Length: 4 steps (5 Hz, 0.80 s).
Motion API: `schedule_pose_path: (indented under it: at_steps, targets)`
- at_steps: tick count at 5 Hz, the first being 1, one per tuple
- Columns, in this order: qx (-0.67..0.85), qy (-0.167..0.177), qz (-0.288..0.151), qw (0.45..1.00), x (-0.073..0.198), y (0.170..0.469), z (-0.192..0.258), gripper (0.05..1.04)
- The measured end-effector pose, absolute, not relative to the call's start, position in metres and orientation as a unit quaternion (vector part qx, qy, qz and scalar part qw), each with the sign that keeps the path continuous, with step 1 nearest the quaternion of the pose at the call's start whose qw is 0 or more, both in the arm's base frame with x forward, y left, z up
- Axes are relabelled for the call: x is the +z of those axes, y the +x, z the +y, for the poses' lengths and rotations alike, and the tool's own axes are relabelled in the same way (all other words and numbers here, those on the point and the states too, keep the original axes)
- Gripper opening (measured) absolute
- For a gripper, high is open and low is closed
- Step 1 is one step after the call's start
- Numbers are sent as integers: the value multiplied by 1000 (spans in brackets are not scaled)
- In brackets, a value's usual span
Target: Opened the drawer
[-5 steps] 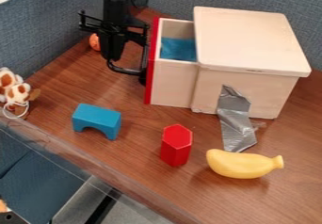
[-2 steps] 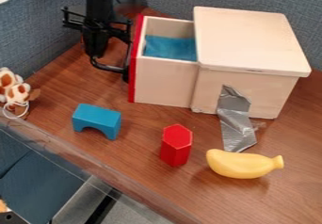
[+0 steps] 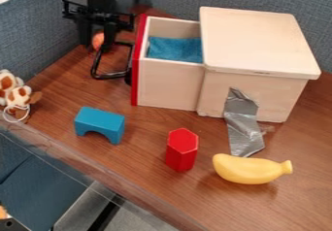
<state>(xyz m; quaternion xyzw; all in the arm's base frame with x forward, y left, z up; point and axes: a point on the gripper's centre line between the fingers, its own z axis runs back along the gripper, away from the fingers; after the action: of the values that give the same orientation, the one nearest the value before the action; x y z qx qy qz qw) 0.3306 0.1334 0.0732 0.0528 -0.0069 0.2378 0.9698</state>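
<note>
The black gripper (image 3: 96,41) hangs at the upper left, just above and behind the black loop handle (image 3: 111,75) of the drawer. Its two fingers stand apart, and nothing is held between them. The wooden drawer (image 3: 170,85) with its red front (image 3: 137,62) sticks out to the left from the light wooden box (image 3: 259,41). Blue cloth (image 3: 175,49) lies inside the drawer, whose right part is hidden under the box top.
A blue arch block (image 3: 99,123), a red hexagonal block (image 3: 181,150) and a yellow banana (image 3: 250,169) lie in front. Grey tape (image 3: 243,128) runs from box to table. An orange object (image 3: 98,41) is behind the gripper; a spotted plush toy (image 3: 15,91) sits far left.
The drawer has slid left, further out of the box, showing more blue cloth. The gripper moved left with it, then rose off the handle, and its fingers spread.
</note>
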Motion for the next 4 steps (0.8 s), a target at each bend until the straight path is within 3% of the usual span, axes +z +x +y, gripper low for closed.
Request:
schedule_pose_path:
  at_steps: [1,3,4]
  targets:
    - [234,50,-1,971,74,330,132,959]
    - [178,24,5,984,101,340,126,1002]
    - [128,18,-19,991,118,344,115,1001]
